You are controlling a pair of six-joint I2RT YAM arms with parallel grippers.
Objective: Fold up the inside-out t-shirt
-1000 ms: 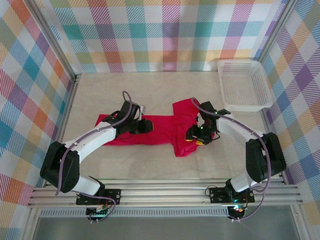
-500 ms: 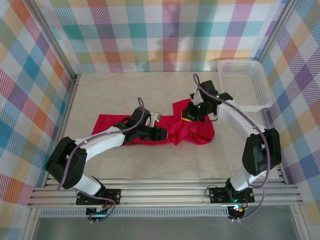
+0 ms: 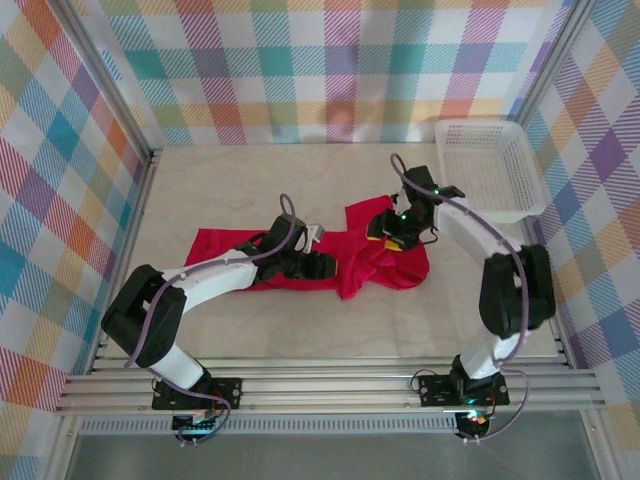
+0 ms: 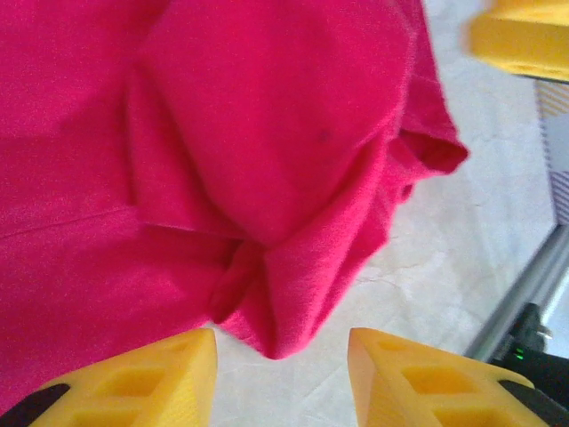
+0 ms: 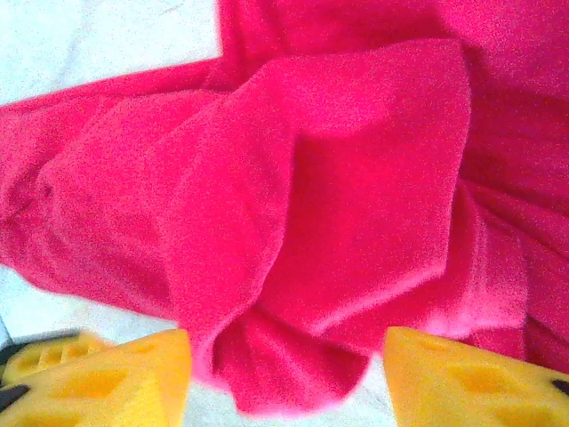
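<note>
The red t-shirt (image 3: 225,250) lies across the middle of the table, flat on the left and bunched into folds on the right (image 3: 395,265). My left gripper (image 3: 322,266) rests low over the shirt's middle. In the left wrist view it (image 4: 280,356) is open, and a pointed fold of the shirt (image 4: 284,294) lies just ahead of the fingertips (image 4: 169,365), ungripped. My right gripper (image 3: 388,228) hovers over the shirt's far right part. It (image 5: 286,360) is open too, with a loose rounded fold (image 5: 293,374) lying between its yellow fingertips (image 5: 133,374).
A white mesh basket (image 3: 490,170) stands at the back right corner. Bare pale table (image 3: 250,180) lies behind the shirt and in front of it (image 3: 300,330). Checked walls close in the sides and back. The right gripper's yellow finger (image 4: 524,36) shows at the left wrist view's top right.
The right gripper carried the shirt's lower right part back and up, then opened and let it drop in a heap. The left gripper slid right along the shirt and opened slightly.
</note>
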